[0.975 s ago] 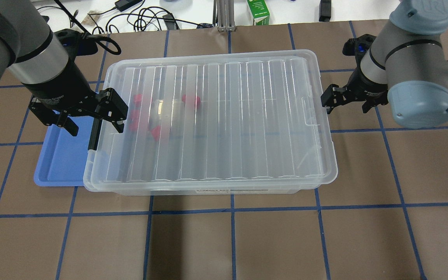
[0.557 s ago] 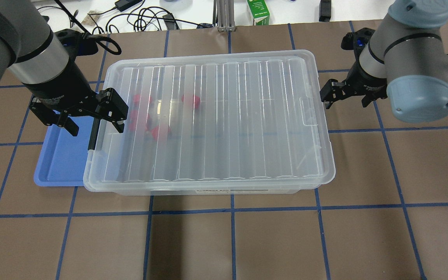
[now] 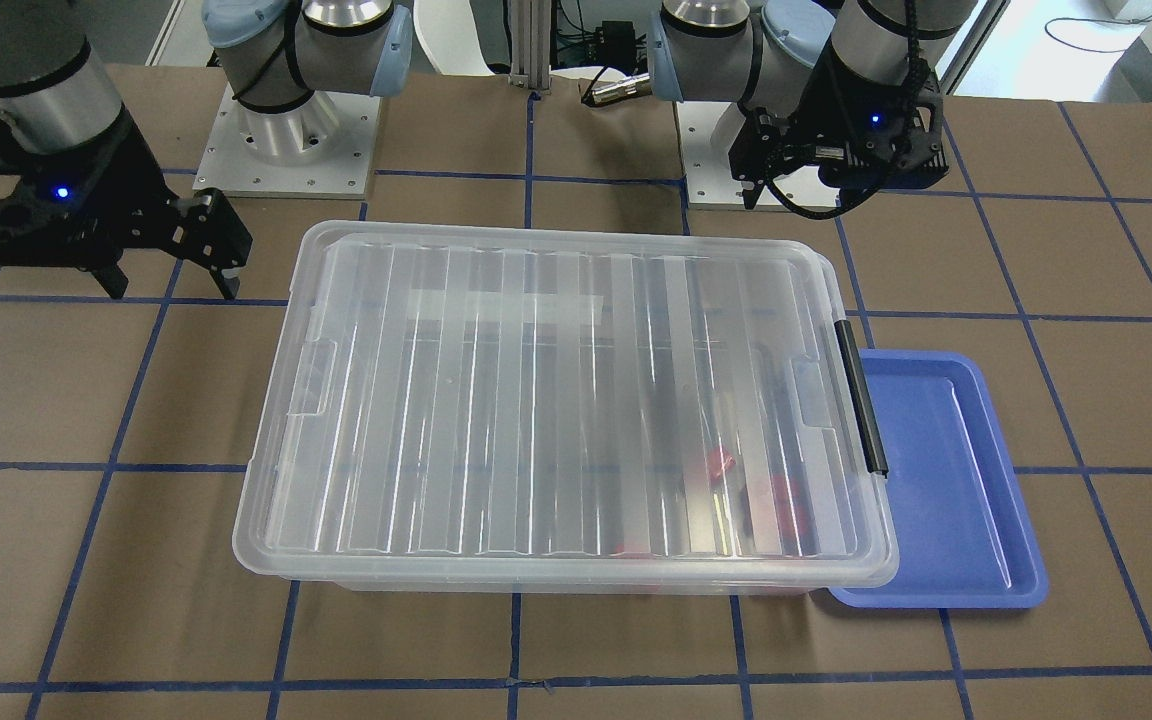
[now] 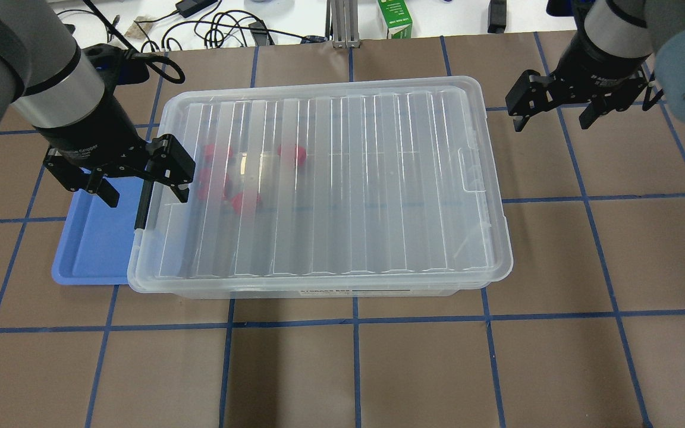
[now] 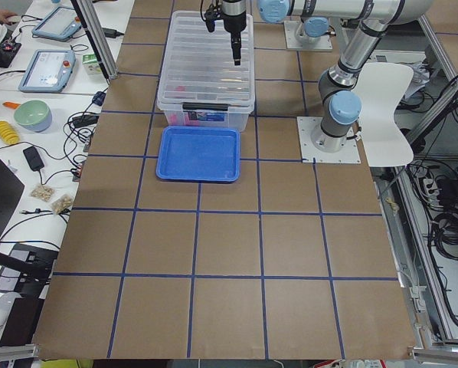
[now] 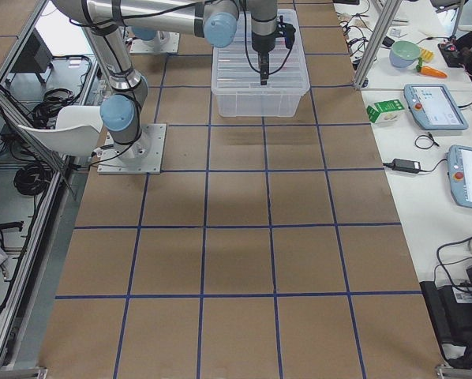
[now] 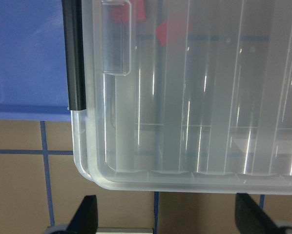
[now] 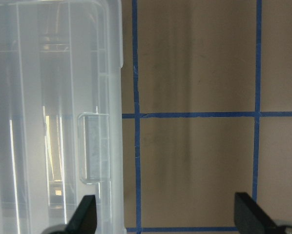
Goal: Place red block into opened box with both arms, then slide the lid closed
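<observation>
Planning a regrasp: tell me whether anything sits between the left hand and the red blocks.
Yes. The clear lid lies shut over the whole box, covering the red blocks inside. The left hand hovers open above that end of the box, so the lid bars its way down.

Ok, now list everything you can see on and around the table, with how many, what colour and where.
box: one, clear with a black strip, mid-table.
lid: one, clear, ribbed, lying over the box.
red blocks: about four, red, inside the box near the black-strip end, blurred through the lid.
tray: one, blue, beside the box's black-strip end.
carton: one, green, past the table's far edge.
cables: several, black, near the carton.
table: one, brown with blue tape lines.
left gripper: one, black, jaws open, above the black-strip end.
right gripper: one, black, jaws open, above the table off the box's other end.
</observation>
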{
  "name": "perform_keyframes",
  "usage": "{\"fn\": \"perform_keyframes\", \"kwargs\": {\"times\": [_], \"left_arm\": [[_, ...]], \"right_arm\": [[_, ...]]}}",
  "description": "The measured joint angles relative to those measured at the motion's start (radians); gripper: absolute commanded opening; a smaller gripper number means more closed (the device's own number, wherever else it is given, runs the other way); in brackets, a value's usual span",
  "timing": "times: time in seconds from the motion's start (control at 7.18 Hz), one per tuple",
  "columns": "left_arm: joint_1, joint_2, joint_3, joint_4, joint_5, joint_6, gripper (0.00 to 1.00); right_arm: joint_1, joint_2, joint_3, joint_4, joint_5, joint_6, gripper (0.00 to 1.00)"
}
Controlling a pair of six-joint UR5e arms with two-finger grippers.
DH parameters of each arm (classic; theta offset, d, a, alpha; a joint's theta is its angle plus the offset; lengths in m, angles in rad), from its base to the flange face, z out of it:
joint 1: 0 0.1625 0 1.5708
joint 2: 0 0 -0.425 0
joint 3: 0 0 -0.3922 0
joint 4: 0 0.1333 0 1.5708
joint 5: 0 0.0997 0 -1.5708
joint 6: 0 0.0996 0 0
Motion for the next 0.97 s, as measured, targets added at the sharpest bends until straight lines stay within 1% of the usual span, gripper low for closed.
{"fn": "perform_keyframes", "kwargs": {"times": [0.14, 0.28, 0.56, 0.97], "left_arm": [[0.000, -0.008, 0.006, 0.001, 0.001, -0.006, 1.00], [0.000, -0.009, 0.008, 0.001, 0.000, -0.008, 1.00], [0.000, 0.000, 0.009, -0.002, -0.003, -0.005, 1.00], [0.000, 0.005, 0.012, -0.005, -0.002, 0.000, 1.00]], "right_arm": [[0.040, -0.006, -0.042, 0.053, -0.004, 0.062, 1.00], [0.076, -0.002, -0.062, 0.079, -0.007, 0.102, 1.00], [0.104, 0.014, -0.074, 0.093, -0.009, 0.123, 1.00], [0.107, 0.014, -0.076, 0.087, -0.002, 0.118, 1.00]]}}
